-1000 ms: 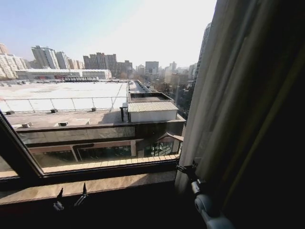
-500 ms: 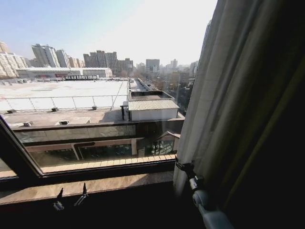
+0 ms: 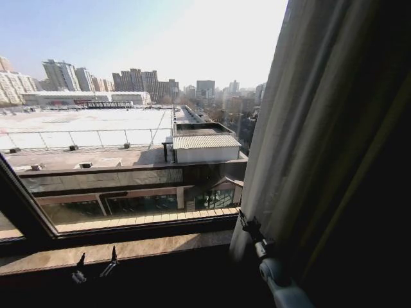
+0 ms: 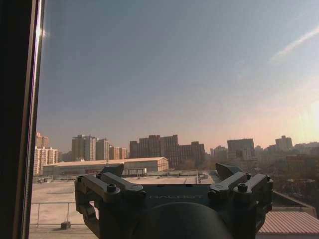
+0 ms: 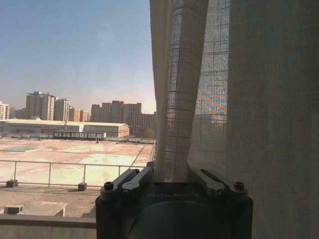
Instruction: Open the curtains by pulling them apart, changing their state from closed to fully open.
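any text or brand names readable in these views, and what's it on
"GALBOT" – embossed on the housing of the left gripper, left wrist view.
"GALBOT" – same embossing on the right gripper, right wrist view, fainter and just below the fold of curtain pinched in its fingers.
Any signs on the distant buildings are too small to read.
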`<state>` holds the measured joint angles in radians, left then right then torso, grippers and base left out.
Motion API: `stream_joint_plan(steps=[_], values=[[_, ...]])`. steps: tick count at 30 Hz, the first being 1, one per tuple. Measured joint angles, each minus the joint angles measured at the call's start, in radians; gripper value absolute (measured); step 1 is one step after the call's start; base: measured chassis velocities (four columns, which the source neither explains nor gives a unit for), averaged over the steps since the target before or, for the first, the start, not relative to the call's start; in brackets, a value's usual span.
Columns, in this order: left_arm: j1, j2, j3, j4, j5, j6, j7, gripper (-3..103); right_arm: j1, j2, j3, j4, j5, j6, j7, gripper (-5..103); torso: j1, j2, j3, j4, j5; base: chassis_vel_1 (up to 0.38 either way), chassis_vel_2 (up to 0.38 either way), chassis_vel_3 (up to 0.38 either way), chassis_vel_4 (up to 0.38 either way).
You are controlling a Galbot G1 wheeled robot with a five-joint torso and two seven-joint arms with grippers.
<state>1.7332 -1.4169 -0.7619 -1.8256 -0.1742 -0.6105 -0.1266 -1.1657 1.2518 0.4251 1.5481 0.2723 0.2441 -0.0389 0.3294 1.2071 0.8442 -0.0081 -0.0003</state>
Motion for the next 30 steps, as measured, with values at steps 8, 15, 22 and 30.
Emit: stream_joint_plan(steps=[8,15,22,30], values=[[0.000,0.000,0.000,0.000,0.000,0.000,0.000,100,0.008,0.005,-0.002,-0.001,0.028,-0.015,-0.042,1,0.000,0.000,0.000,0.0001,0.0000,0.000,0.000,0.000,0.000],[0.000,0.000,0.000,0.000,0.000,0.000,0.000,100,0.013,0.005,-0.002,-0.012,0.023,-0.023,-0.038,0,0.000,0.000,0.000,0.0000,0.0000,-0.020,-0.015,0.017,0.018],[0.000,0.000,0.000,0.000,0.000,0.000,0.000,100,0.017,0.006,-0.001,-0.019,0.023,-0.023,-0.046,0,0.000,0.000,0.000,0.0001,-0.0001,-0.146,-0.159,0.155,0.151],[0.000,0.000,0.000,0.000,0.000,0.000,0.000,100,0.020,0.000,0.003,-0.025,0.028,-0.022,-0.055,0,0.000,0.000,0.000,0.0000,0.0001,-0.269,-0.268,0.274,0.274]])
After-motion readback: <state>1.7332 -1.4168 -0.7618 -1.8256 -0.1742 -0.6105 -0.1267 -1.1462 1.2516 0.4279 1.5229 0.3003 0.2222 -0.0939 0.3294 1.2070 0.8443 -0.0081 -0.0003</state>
